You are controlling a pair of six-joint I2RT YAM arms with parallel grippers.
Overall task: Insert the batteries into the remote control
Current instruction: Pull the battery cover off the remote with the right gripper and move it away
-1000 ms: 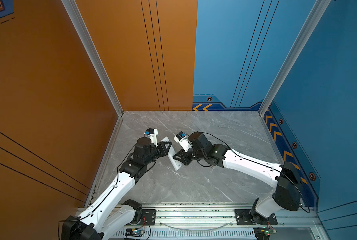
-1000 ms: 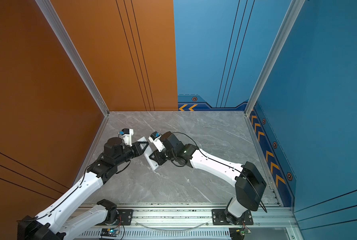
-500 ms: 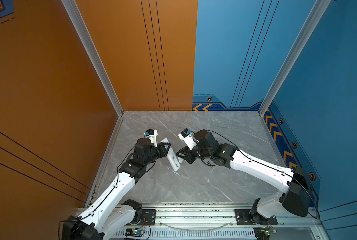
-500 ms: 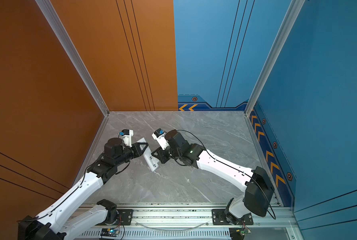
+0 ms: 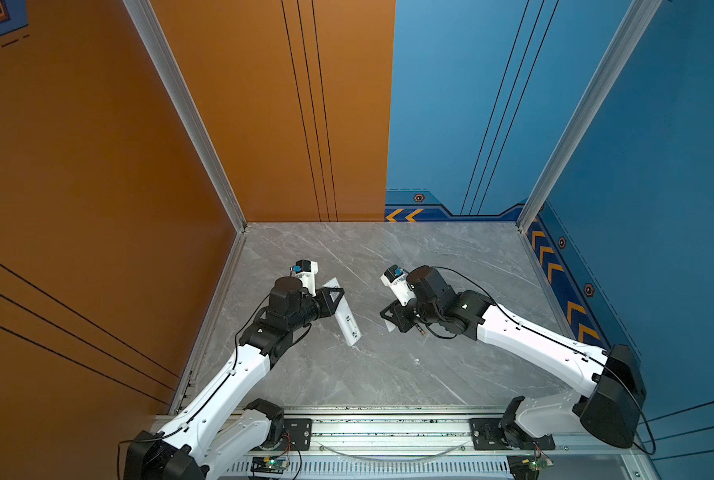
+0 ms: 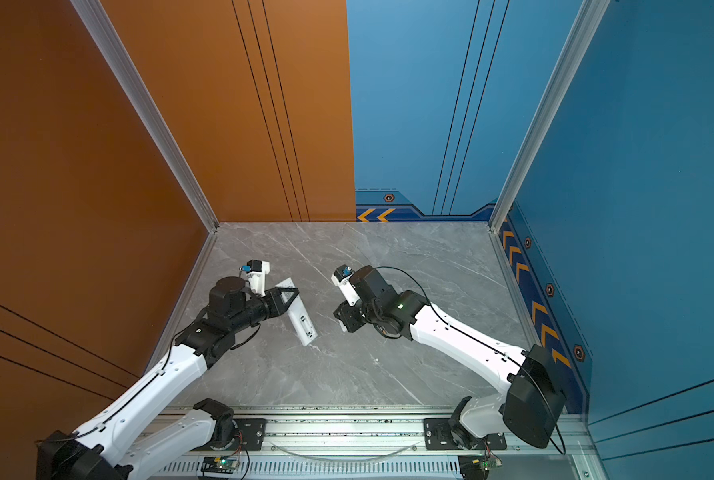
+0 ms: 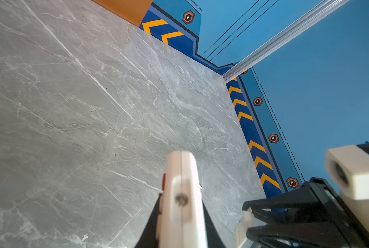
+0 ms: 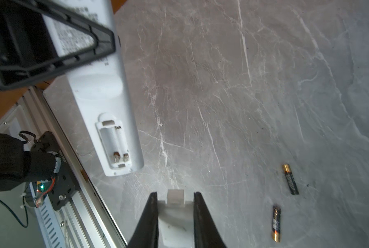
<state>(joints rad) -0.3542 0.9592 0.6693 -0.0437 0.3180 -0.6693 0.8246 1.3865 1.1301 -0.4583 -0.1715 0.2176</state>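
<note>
The fingers of the left gripper are clamped on the remote control, which is held over the table. Its back shows the open battery recess, with nothing inside. The right gripper pinches a small white cover between its fingers. The two batteries lie on the table, near each other but not touching, apart from the remote control.

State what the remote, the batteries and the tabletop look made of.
Remote control: smooth white moulded plastic, small metal springs in its recess. Batteries: black printed wrap, copper-gold band, probably metal cased. Tabletop: grey veined marble look, stone or laminate, cannot tell.
</note>
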